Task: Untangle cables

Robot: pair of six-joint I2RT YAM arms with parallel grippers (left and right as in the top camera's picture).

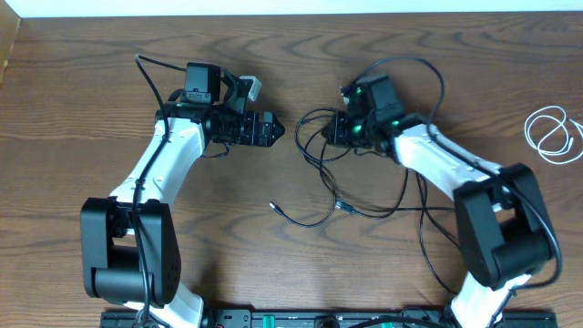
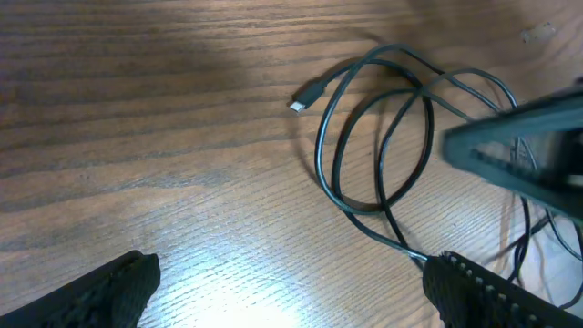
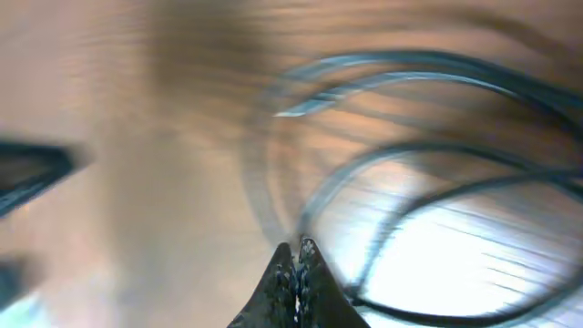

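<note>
Brown wood grain runs across the worktop (image 1: 91,91), and from overhead we see both arms bent in toward its middle. Our left gripper (image 1: 276,130) sits a little toward 10 o'clock from the centre, pointing to 3 o'clock, with its jaws spread wide and nothing between them. In the left wrist view its two fingers (image 2: 100,292) stand far apart at the lower corners, with bare wood between them. Facing it from just past the centre, toward 1 o'clock, our right gripper (image 1: 330,130) points to 9 o'clock with its jaws pressed together. The right wrist view is too blurred for us to tell whether a strand is pinched between the tips. The black cable (image 1: 303,146) lies in overlapping loops right at that gripper's tip, between the two grippers. From the loops, strands trail toward 6 o'clock, where we see one plug end (image 1: 273,207) and another plug end (image 1: 339,207) lying near each other on the wood. The white cable (image 1: 547,137) lies coiled by itself at the 3 o'clock edge, well apart from the black cable and from both grippers.
</note>
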